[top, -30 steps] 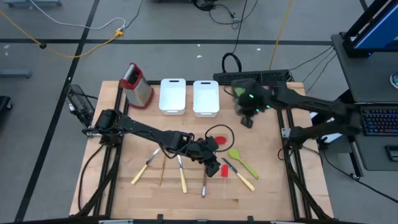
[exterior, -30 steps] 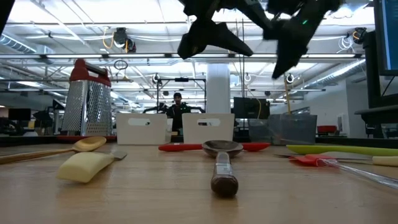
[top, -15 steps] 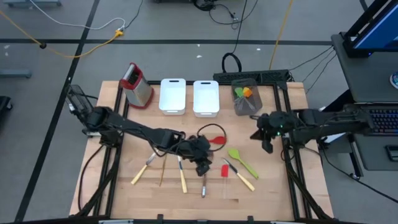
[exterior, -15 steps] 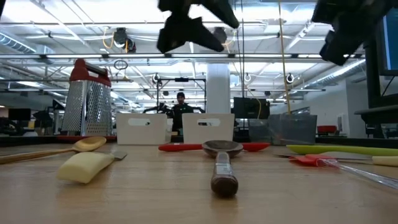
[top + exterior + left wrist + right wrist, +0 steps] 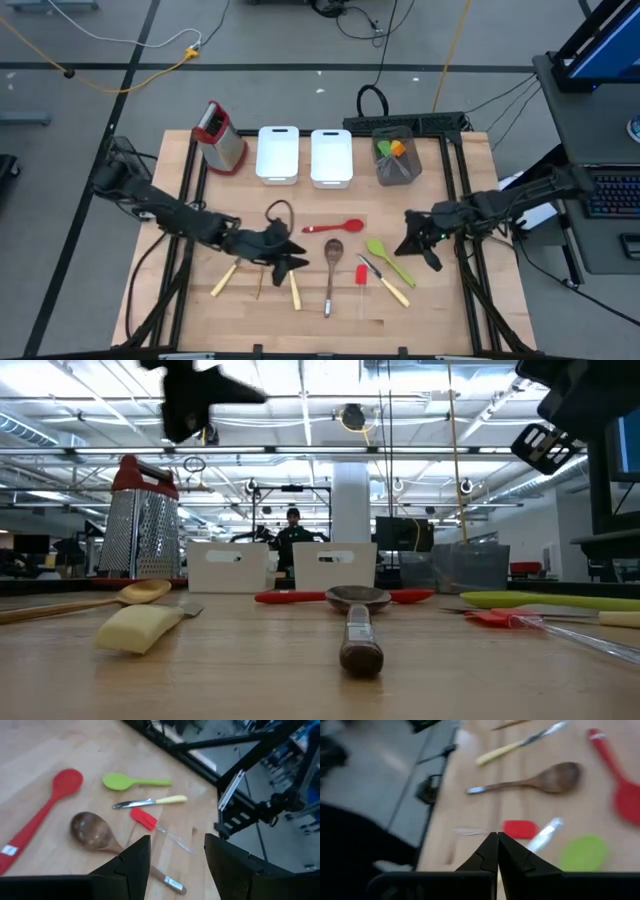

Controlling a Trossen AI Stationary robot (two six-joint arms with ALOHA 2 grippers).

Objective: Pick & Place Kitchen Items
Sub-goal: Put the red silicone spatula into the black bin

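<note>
The wooden spoon (image 5: 330,268) serves as the anchor: it lies on the table (image 5: 440,310) with its bowl toward the trays and its handle toward the front edge.

Just beside it, on the right arm's side, lies the small red spatula (image 5: 361,275) with a clear handle, then a cream-handled knife (image 5: 385,283) and the green spoon (image 5: 388,259), the knife lying beside the green spoon. Behind the wooden spoon's bowl lies the red spoon (image 5: 337,226), crosswise. On the other side of the wooden spoon, the left gripper (image 5: 290,262) hangs above the table with its fingers (image 5: 131,865) parted and nothing between them, over another cream-handled knife (image 5: 294,291); a thin gold spoon (image 5: 260,284) and a further cream-handled utensil (image 5: 224,279) lie beyond it.

Farther from the wooden spoon, past the green spoon, the right gripper (image 5: 420,246) hovers near the table's right side with its fingers pressed together, carrying nothing.

Farthest back stand two white trays (image 5: 278,156) (image 5: 330,158), a dark bin (image 5: 397,163) holding green and orange utensils, and the red-topped box grater (image 5: 222,137).

A person (image 5: 292,536) shows in the room beyond.
</note>
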